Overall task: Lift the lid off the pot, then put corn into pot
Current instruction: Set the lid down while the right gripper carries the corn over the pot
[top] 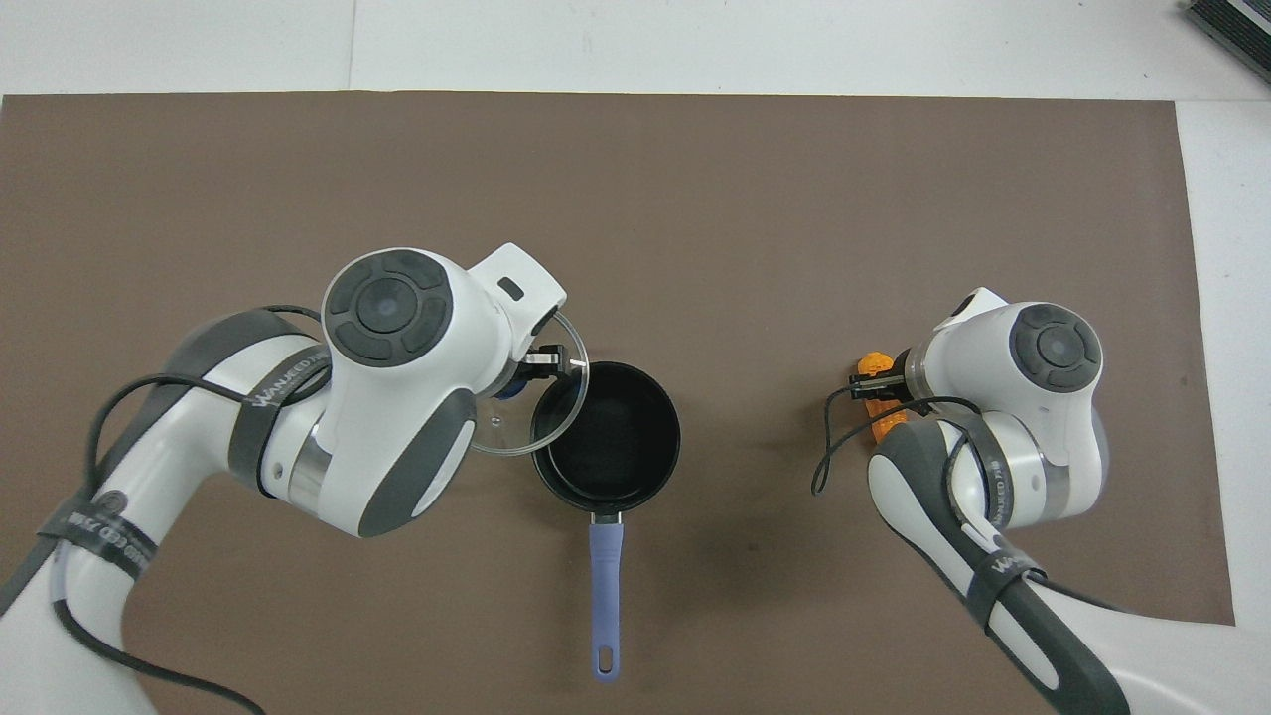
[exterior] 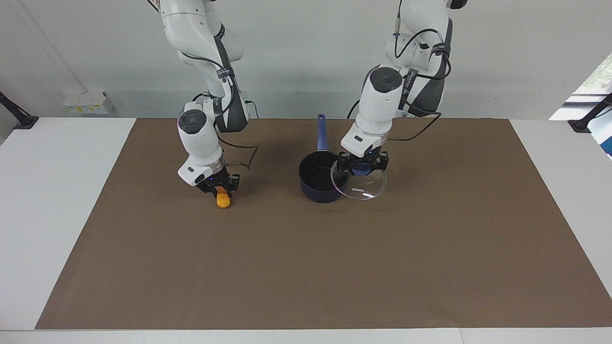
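Holding the lid [exterior: 358,185] by its blue knob, the left gripper [exterior: 362,168] hangs over the brown mat [exterior: 430,248] beside the pot [exterior: 319,182], toward the left arm's end of the table, with the glass disc's edge overlapping the pot's rim as seen from above. The pot stands open, its handle [top: 606,606] pointing toward the robots. The right gripper [exterior: 221,187] is down on the corn [exterior: 223,201], fingers closing on the cob's end nearer the robots; the cob lies on the mat, long axis running away from the robots. The pot sits between the two arms, so the corn's likely path runs sideways toward the left arm's end, over the rim.
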